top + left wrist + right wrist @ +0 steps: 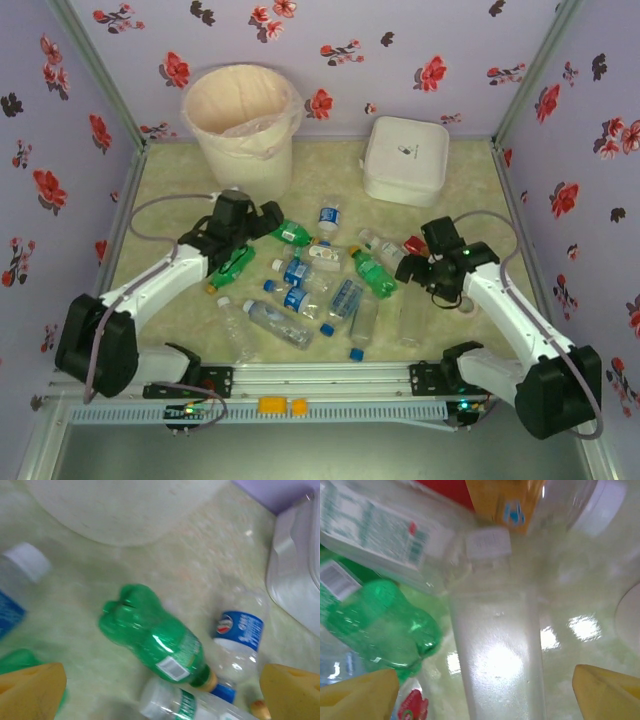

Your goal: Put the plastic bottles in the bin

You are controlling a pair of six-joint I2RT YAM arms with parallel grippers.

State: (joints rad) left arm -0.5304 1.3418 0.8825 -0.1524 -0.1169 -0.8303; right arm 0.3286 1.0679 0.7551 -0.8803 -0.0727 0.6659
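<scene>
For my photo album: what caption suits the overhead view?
Left gripper and right gripper flank scattered plastic bottles; the bin stands behind.

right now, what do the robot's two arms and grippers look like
White tube links on the left arm and right arm, black joints and bases, a thin grey cable looping to each black wrist. The fingers have yellow-orange pads.

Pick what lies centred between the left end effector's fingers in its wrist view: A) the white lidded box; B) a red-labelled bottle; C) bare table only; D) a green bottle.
D: a crushed green bottle lies between the yellow fingers of the open left end effector.
</scene>
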